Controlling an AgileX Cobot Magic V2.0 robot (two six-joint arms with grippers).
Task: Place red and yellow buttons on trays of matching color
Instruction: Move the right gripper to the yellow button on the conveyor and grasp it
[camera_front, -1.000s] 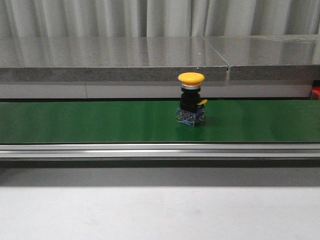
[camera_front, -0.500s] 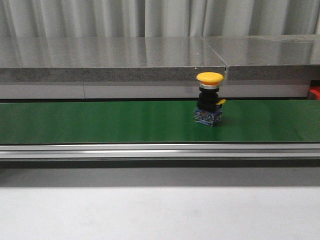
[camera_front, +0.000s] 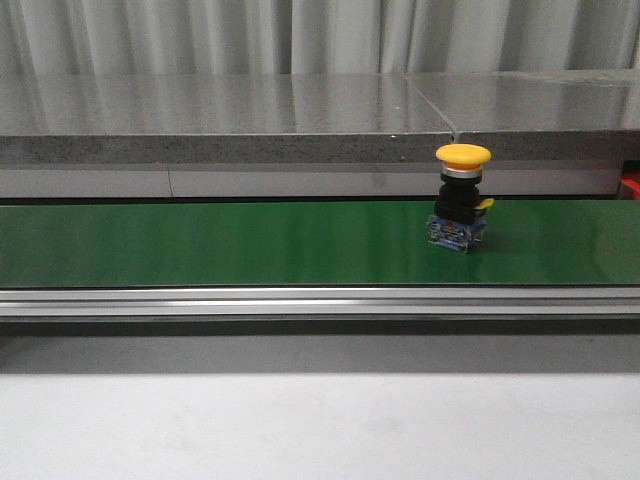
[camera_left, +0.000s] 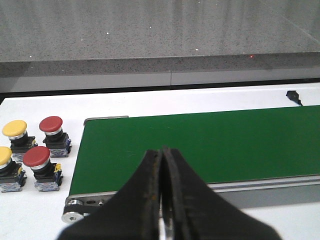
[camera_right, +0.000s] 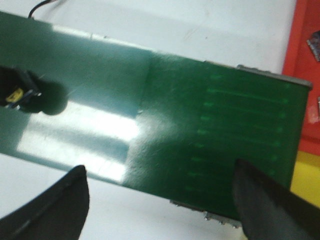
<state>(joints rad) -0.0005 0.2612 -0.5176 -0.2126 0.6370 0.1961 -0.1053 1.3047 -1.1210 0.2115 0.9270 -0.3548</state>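
Green conveyor belt (camera_front: 220, 243) spans the scene left to right, aluminium rail (camera_front: 300, 302) along its near edge. Grey stone ledge (camera_front: 220, 115) behind; pleated curtain (camera_front: 200, 35) farthest back.

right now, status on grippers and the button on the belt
Left gripper shut, empty. Right gripper open over the belt. Yellow button upright on the belt, toward the right end, untouched. Nothing in its way.
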